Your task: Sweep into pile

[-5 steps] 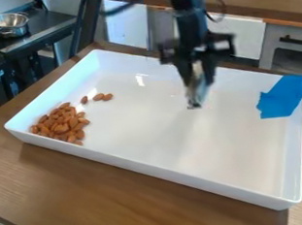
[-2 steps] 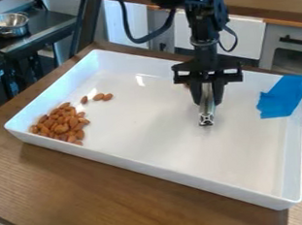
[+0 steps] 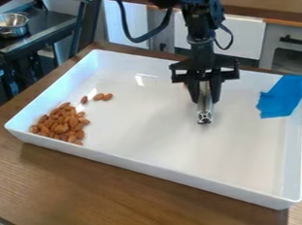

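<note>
gripper [image 3: 204, 98] at one o'clock in tray [image 3: 151, 168], jaws clamped on metal bar [image 3: 205, 111]; almond pile [image 3: 61, 124] nine o'clock, stray almonds [image 3: 99, 96] ten.

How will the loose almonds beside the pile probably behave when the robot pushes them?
The loose almonds look small and firm, so they would probably slide without bending. Their oval, slightly flat shape suggests they may turn or rock rather than roll far. The tray's floor looks smooth, so a light push is likely enough.
</note>
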